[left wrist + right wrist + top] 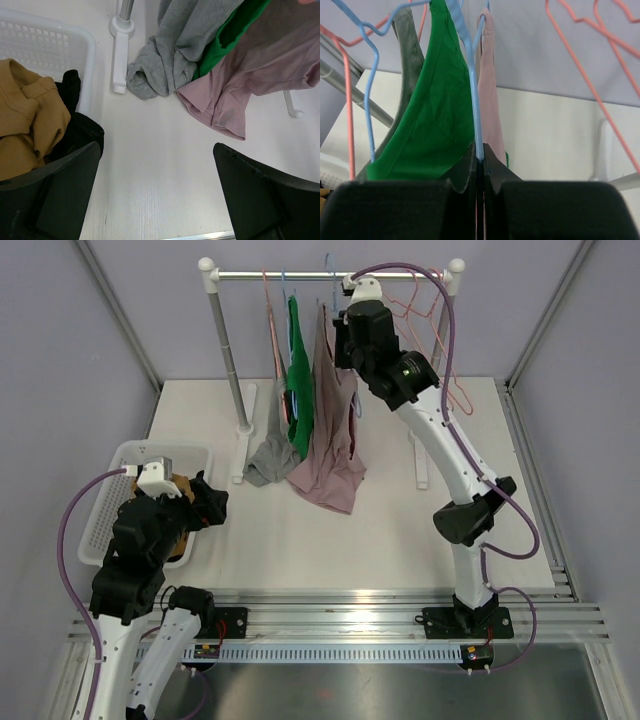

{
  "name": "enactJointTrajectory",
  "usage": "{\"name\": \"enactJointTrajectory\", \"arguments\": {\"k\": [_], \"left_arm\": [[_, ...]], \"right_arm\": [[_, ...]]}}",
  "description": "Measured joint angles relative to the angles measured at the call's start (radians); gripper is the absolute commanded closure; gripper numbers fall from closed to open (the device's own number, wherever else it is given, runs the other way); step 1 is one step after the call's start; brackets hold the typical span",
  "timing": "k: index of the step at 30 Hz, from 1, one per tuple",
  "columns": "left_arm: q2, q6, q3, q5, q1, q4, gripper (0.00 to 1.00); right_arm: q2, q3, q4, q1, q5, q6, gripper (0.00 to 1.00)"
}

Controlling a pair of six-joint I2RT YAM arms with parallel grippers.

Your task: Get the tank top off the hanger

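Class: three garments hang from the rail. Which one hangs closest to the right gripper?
The dusty-pink one, rightmost of the three, beside the right gripper; the green one hangs in the middle, the grey one farthest left.

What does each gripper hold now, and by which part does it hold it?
The right gripper is shut on the thin blue wire hanger, pinching the lower part of one sloping arm. The left gripper is open and holds nothing.

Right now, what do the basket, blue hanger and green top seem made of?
The basket looks like white moulded plastic, latticed walls. The blue hanger: thin coated wire, probably metal. The green top: soft matte knit, ribbed edge.
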Motion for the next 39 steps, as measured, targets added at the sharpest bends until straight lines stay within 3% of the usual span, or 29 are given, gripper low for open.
{"name": "enactJointTrajectory", "arguments": {"k": [9,17,23,26,33,39], "left_arm": [[-0.032,0.0,0.0,0.006,0.0,0.005,0.01],[0.031,-0.006,0.031,0.048,0.0,0.011,0.01],[0.193,-0.044,0.161,0.111,-0.039,0.069,0.01],[0.283,-0.065,0.233,0.087,-0.174,0.106,0.01],[0.453,-0.077,0.394,-0.121,-0.629,0.205,0.01],[0.562,0.009,0.419,-0.248,-0.923,0.415,0.01]], "right_arm": [[-0.158,-0.067,0.026,0.0,0.042,-0.024,1.0],[-0.452,-0.463,0.084,0.0,0.013,-0.001,1.0],[-0.731,-0.698,0.081,0.0,-0.095,0.042,1.0],[-0.887,-0.792,0.073,0.0,-0.177,0.069,1.0],[-1.226,-0.97,0.002,0.0,-0.412,0.152,1.0],[-1.374,-1.034,-0.074,0.0,-0.544,0.207,1.0]]}}
